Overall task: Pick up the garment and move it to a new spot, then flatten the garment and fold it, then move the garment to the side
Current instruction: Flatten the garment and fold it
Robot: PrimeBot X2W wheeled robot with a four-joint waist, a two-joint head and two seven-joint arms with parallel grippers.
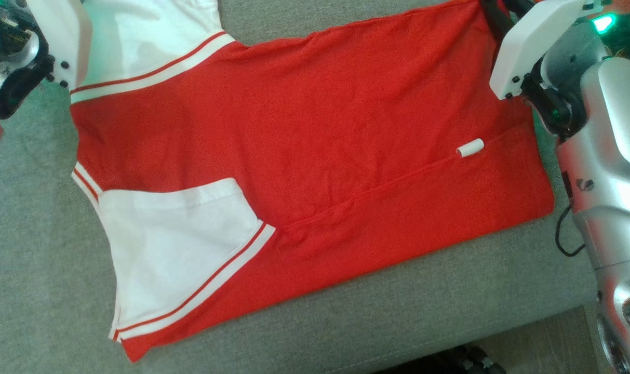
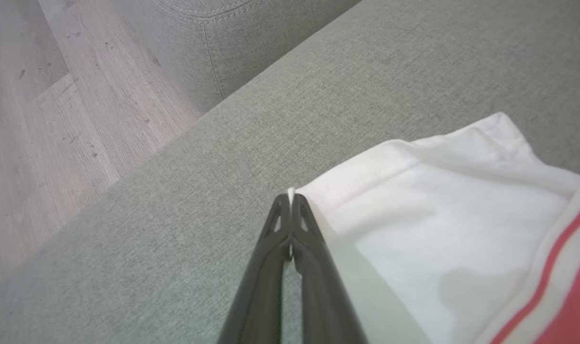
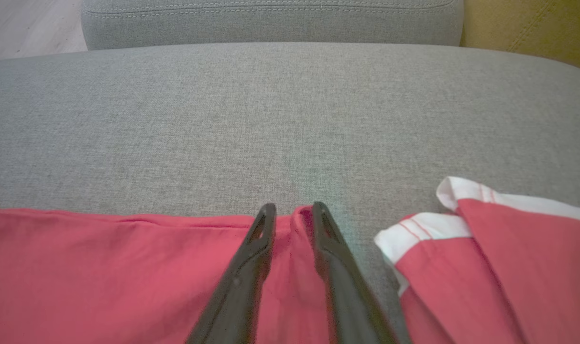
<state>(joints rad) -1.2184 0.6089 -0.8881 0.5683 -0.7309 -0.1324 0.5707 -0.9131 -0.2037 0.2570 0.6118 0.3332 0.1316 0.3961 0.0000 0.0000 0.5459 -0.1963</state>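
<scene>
Left wrist view shows your left gripper (image 2: 291, 198) pressed together on the edge of the white sleeve (image 2: 438, 200), low over the grey sofa (image 2: 184, 229) near its edge, with the wooden floor (image 2: 41, 119) beyond. On the right wrist view, your right gripper (image 3: 293, 212) has its fingers narrowly parted with a ridge of red cloth standing between them. You cannot tell from this whether they truly clamp it.

Move out to the head view. The garment (image 1: 315, 130), a red shirt with white sleeves, lies spread across the sofa seat, and your two arms sit at its far corners. The near sleeve (image 1: 174, 249) is turned in over the red body. A long crease (image 1: 372, 189) runs along the near side, so one lengthwise fold looks to be in place. A small white tab (image 1: 470, 147) rests on the red cloth near the right end.

By my reading, you have the relocating and flattening done and the folding begun. You have the far side to bring over, any crosswise fold to make, and the shift to the side to finish.
</scene>
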